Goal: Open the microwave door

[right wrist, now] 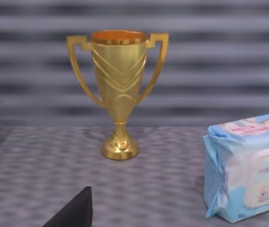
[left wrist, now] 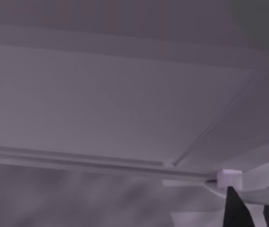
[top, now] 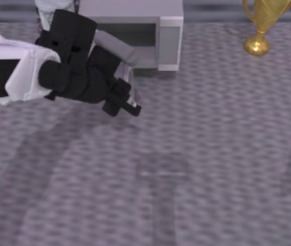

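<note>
Upper left of the top view: our left gripper point(top: 127, 105) clamps the microwave door point(top: 116, 47), swung out from the microwave point(top: 135, 10); its cavity point(top: 135, 35) looks empty.

Bench point(top: 212, 169) has a grey woven-looking top w/ a mottled pattern, pretty evenly lit, just soft shadows across it. Behind it the wall point(right wrist: 210, 56) is horizontal grey stripes, light & dark bands. Gold trophy point(right wrist: 119, 90) sits near the back edge on the right side, w/ a pale blue wipes pack point(right wrist: 248, 170) near it.
</note>
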`<state>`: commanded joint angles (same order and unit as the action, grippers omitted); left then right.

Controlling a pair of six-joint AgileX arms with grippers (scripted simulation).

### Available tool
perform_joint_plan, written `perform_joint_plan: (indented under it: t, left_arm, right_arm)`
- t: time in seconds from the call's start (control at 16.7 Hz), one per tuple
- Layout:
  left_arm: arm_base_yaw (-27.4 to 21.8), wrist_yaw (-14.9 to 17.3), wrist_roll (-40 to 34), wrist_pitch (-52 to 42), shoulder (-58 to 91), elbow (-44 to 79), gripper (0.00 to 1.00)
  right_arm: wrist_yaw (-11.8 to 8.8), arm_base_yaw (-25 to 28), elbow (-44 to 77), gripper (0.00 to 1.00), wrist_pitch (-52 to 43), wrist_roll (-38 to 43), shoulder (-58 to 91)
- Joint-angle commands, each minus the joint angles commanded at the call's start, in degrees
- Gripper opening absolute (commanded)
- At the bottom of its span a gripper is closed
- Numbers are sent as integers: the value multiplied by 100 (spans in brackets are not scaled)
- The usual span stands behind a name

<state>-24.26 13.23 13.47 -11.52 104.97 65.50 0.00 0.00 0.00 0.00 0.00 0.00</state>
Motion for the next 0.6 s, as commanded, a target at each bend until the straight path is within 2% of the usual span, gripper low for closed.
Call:
perform_joint_plan:
  t: [0.18,0.6]
  left_arm:
    - [0,0,0,0,0,0,0]
    - [131,250,313,-74,-68,-63,0]
  right_arm:
    - [0,0,0,100,0,0,0]
    - [0,0,0,100,0,0,0]
